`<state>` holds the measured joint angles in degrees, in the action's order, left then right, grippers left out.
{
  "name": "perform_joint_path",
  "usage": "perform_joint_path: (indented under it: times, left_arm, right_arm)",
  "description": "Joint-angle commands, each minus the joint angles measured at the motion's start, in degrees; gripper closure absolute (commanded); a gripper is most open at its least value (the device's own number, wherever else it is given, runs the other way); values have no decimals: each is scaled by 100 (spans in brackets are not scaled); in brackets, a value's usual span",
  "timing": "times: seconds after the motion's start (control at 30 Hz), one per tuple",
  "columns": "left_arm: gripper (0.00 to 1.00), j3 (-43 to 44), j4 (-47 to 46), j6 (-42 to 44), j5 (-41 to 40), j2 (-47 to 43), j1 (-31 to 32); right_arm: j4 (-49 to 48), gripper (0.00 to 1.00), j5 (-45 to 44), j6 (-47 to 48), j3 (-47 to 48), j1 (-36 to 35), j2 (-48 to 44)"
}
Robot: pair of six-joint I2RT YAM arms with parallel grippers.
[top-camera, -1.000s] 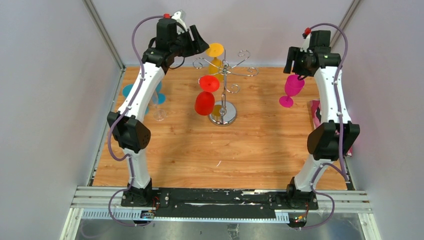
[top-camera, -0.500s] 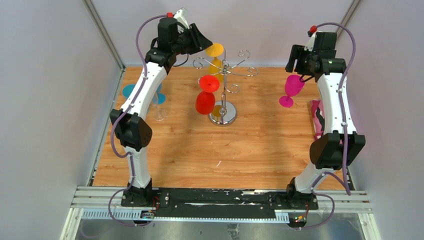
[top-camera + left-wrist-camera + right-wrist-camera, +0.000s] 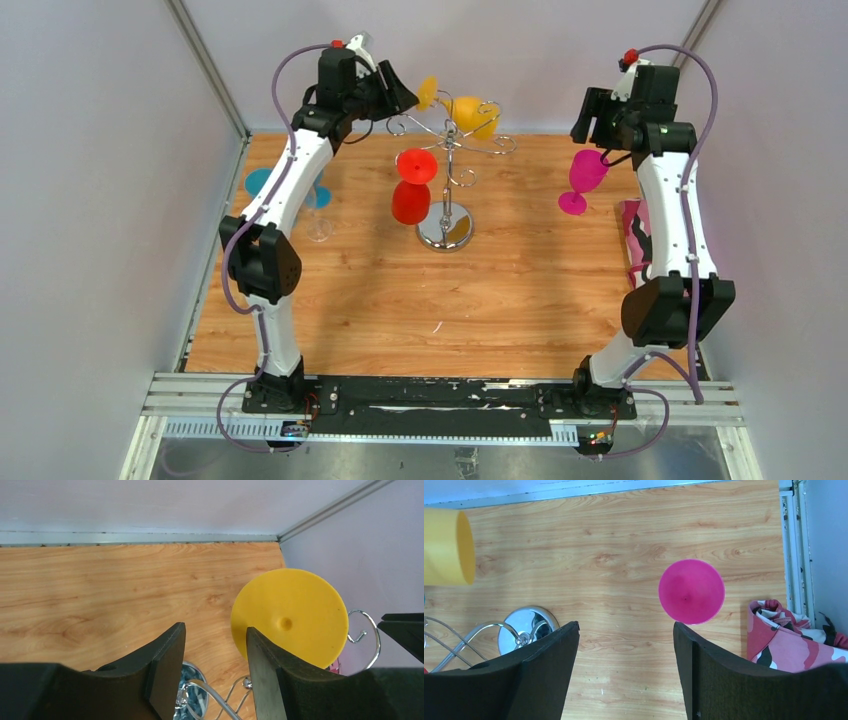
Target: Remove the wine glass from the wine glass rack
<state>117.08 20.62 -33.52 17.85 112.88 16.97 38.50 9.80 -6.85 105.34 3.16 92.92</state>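
Left arm raised high, elbow bent, wrist level with top of wine glass rack (image 3: 432, 236). Left gripper (image 3: 214, 630) parted, nothing between fingers. Yellow wine glass (image 3: 470, 115) tilted sideways among rack's top arms, its foot just beside one finger. Right arm upright; right gripper (image 3: 625, 626) spread wide, empty, over magenta glass (image 3: 691, 591) standing on desk (image 3: 380, 300).

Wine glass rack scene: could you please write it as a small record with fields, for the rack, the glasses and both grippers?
rack: wine glass rack, standing at the far middle of the table
red glass: hanging on the rack, bowl down
yellow glass: tipped sideways at the rack's top, foot beside the left gripper
left gripper: fingers apart, no grip visible
pink glass: standing on the table under the right gripper
right gripper: open, holding nothing
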Motion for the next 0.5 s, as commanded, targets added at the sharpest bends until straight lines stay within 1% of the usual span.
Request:
perform_joint_path:
  times: [0.0, 0.23, 0.47]
  left_arm:
    - [47, -23, -58, 113, -43, -249, 17]
    - [46, -183, -324, -57, 127, -217, 9]
    - [46, -656, -1102, -369, 326, -448, -1]
  right_arm:
    - [-200, 27, 158, -94, -128, -42, -227]
    - [-384, 27, 300, -96, -271, -39, -348]
    - [-588, 28, 575, -118, -384, -42, -411]
